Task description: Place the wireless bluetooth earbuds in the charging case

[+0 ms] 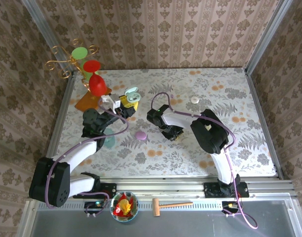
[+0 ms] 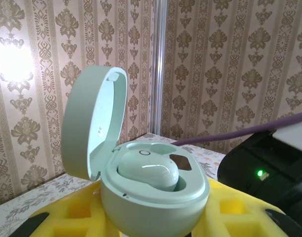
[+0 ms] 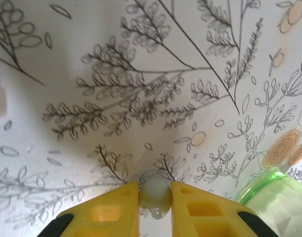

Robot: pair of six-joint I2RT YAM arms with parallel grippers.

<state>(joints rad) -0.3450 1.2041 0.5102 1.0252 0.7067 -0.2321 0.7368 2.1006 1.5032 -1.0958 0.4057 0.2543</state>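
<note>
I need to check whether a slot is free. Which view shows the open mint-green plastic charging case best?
The left wrist view: the open mint-green plastic charging case sits close up, lid raised, one mint-green earbud seated. The top external view shows it tiny, at the left claw.

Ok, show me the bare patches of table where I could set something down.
Free: the far right corner behind the white disc; the strip between the right arm and the right wall; the near strip in front of the lilac disc. Crowded: the far left around the gold stand, and where the left gripper holds the mint charging case.
</note>
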